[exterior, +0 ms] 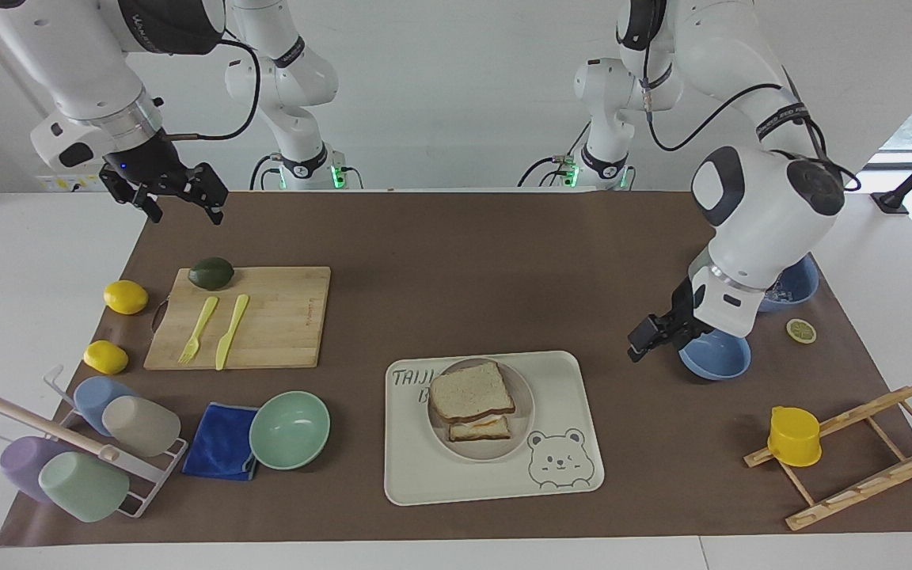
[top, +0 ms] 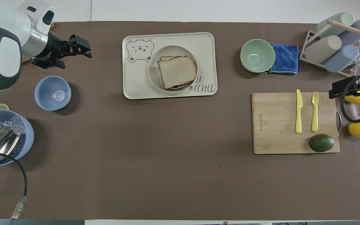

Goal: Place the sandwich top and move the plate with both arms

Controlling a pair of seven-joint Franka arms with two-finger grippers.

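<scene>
The sandwich top (exterior: 472, 392) (top: 177, 71), a plain brown bread slice, lies on the egg slice on the round beige plate (exterior: 523, 431) (top: 153, 76). The plate sits in the cream bear-print tray (exterior: 575, 475) (top: 206, 42). My left gripper (exterior: 646, 336) (top: 81, 48) is open and empty, up over the brown mat between the tray and the small blue bowl (exterior: 713, 358) (top: 52, 92). My right gripper (exterior: 183, 210) (top: 352, 89) is open and empty. It waits high at the right arm's end, above the avocado and lemons.
A cutting board (exterior: 274, 317) holds an avocado (exterior: 211, 273), a yellow fork and a knife. Two lemons (exterior: 125, 297), a mint-green bowl (exterior: 290, 430), a blue cloth and a cup rack (exterior: 68, 443) are near it. An ice bowl with a scoop (top: 2, 137) and a wooden rack with a yellow cup (exterior: 795, 435) stand at the left arm's end.
</scene>
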